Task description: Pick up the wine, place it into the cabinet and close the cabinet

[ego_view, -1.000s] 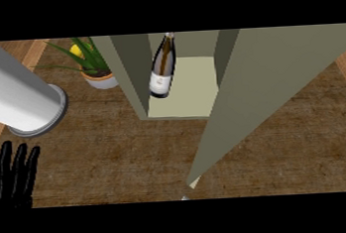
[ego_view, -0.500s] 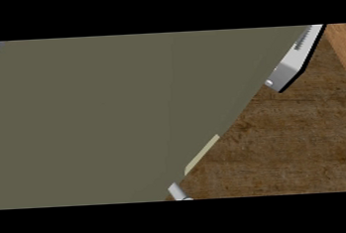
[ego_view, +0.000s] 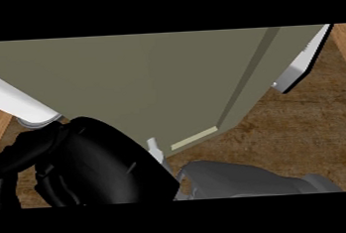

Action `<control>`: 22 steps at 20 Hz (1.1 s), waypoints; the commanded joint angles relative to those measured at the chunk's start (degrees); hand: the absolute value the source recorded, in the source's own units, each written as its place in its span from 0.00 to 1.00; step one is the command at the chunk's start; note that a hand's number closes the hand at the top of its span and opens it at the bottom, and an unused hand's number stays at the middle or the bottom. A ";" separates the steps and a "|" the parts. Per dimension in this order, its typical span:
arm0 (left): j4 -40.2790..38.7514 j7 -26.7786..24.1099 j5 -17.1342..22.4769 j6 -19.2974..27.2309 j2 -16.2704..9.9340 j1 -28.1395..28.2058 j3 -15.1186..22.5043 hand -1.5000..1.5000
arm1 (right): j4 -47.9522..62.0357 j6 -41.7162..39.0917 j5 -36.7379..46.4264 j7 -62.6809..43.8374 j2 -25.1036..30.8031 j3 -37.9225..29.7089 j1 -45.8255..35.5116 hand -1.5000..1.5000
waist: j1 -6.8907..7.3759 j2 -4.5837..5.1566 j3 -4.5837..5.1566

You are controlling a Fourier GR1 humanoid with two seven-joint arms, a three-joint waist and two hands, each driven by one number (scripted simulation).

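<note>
— Where's the wine?

— Can't see it. The cabinet door (ego_view: 130,86) fills most of the view; the bottle is hidden.

— And the hands?

— A big black hand (ego_view: 83,168) sits low at the left, close against the door. I can't tell whether its fingers are spread or curled, nor which hand it is. A grey forearm (ego_view: 245,181) lies beside it over the counter (ego_view: 301,131).

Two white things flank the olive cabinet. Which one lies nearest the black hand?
The white cylinder at the left edge, just above the black hand. The white piece at the upper right sits far across the cabinet.
</note>
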State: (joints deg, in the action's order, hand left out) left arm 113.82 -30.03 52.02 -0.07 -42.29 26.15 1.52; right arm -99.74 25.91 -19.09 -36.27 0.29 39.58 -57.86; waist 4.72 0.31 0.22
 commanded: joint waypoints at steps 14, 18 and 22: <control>-0.08 4.47 4.66 -3.80 -1.79 -0.52 -6.38 0.00 | 38.96 -24.79 -35.02 6.89 -0.29 -9.07 -19.47 1.00 | 0.49 0.63 -0.07; -0.23 3.96 5.49 -5.60 -1.73 1.78 -10.37 0.00 | 48.05 -28.11 -26.55 16.99 -0.29 -11.50 -18.64 1.00 | -0.94 0.32 -0.15; -2.36 7.01 8.60 -5.41 -4.10 -1.39 -13.70 0.00 | 55.31 -26.93 -23.26 23.39 1.03 -14.84 -20.49 1.00 | -1.84 0.59 -0.16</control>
State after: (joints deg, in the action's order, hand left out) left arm 112.01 -25.05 58.40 -5.17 -44.69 25.88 -9.18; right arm -51.64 -1.11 -45.84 -19.72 -0.03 27.01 -78.57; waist 3.84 0.54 0.35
